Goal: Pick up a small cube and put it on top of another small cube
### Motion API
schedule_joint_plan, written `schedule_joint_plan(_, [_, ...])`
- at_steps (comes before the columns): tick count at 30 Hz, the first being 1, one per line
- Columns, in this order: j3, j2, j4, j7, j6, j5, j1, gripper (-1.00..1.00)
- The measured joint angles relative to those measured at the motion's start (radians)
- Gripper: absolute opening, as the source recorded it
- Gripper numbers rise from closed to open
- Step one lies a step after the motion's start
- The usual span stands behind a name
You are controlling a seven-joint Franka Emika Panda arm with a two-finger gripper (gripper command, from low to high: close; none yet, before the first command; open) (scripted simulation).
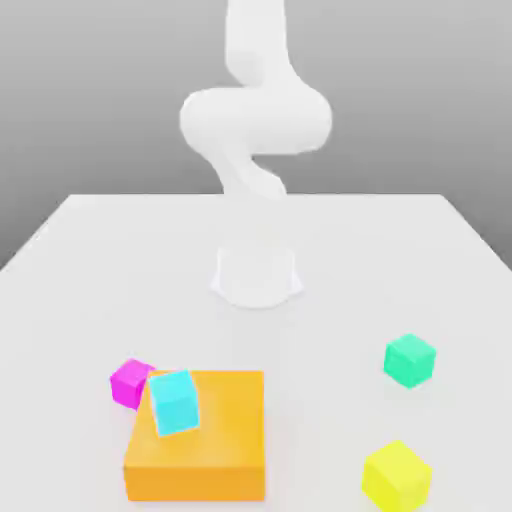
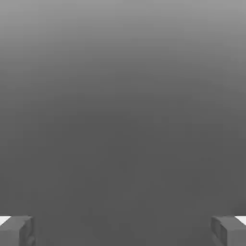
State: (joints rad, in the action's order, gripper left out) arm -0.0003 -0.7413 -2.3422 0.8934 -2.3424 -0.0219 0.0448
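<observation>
The small magenta cube (image 1: 131, 383) rests on the white table, touching the far corner of the large orange block (image 1: 200, 440) on the exterior view's left. A cyan cube (image 1: 174, 401) sits tilted on top of that block, close beside the magenta one. In the hand view my gripper (image 2: 123, 233) is open. Its two grey fingertips (image 2: 17, 230) stand far apart with nothing between them, against a plain grey background. The white arm (image 1: 255, 130) rises from its base (image 1: 257, 275) at the back of the table, well away from the cubes.
A green cube (image 1: 409, 360) lies on the exterior view's right, and a yellow cube (image 1: 396, 475) sits nearer the front edge below it. The white table (image 1: 80, 290) spreads wide around the arm's base.
</observation>
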Motion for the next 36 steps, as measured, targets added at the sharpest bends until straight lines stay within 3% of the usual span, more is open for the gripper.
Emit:
schedule_joint_plan(20, [0.046, 0.472, -0.336, 0.814, -0.336, -0.092, 0.337, 0.00])
schedule_joint_plan(31, [0.035, 0.725, -0.519, 1.358, -0.524, 0.004, 0.519, 0.00])
schedule_joint_plan(36, [0.013, 0.893, -0.505, 1.426, -0.659, 0.049, 0.511, 0.00])
